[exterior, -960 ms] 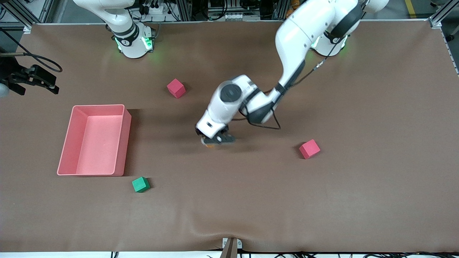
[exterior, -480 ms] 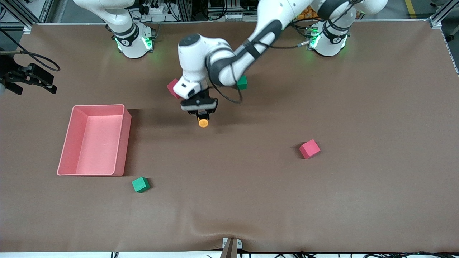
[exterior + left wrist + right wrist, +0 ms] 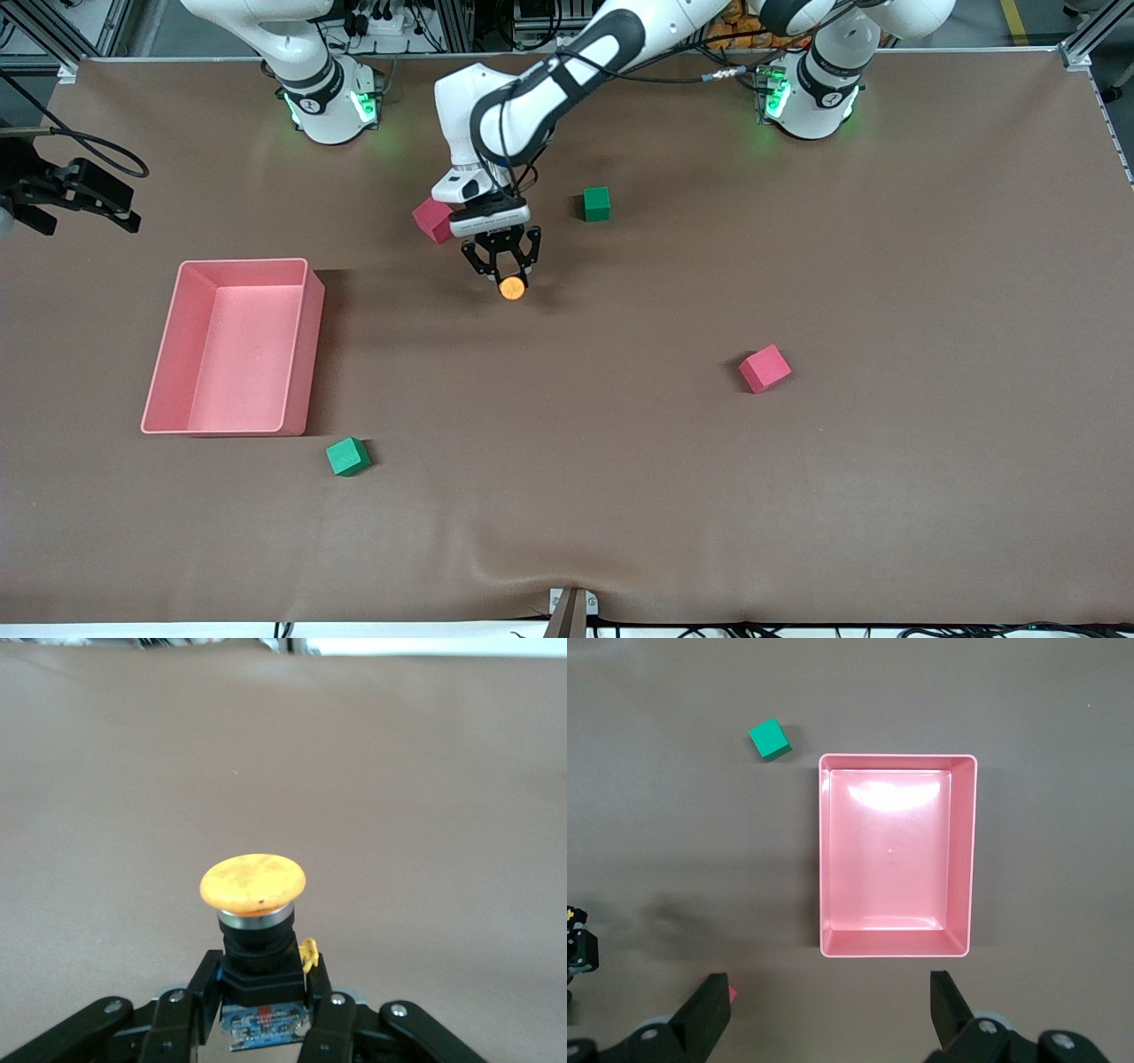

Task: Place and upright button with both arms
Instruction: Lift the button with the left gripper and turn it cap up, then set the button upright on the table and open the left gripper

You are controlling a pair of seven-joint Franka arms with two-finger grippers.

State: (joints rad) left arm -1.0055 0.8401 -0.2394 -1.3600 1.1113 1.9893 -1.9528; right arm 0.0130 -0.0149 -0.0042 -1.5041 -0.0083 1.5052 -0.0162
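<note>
The button (image 3: pixel 512 288) has a round orange cap (image 3: pixel 253 883) on a short black body. My left gripper (image 3: pixel 509 276) is shut on that black body (image 3: pixel 257 967), with a finger on each side. It holds the button over the middle of the table, cap pointing away from the wrist toward the front camera. The left arm reaches in from its base across the table. My right gripper (image 3: pixel 830 997) is open with nothing between its fingers and hangs high over the table beside the pink bin (image 3: pixel 824 859). The right arm waits.
The pink bin (image 3: pixel 306 354) stands toward the right arm's end. One red cube (image 3: pixel 432 221) lies partly hidden by the left hand; another (image 3: pixel 765 368) lies toward the left arm's end. One green cube (image 3: pixel 596 203) lies near the bases; another (image 3: pixel 347 456) lies near the bin.
The left arm has lifted the button and swung it toward the bases, turning the wrist so the cap faces the front camera. This uncovered a green cube. The right arm has barely moved.
</note>
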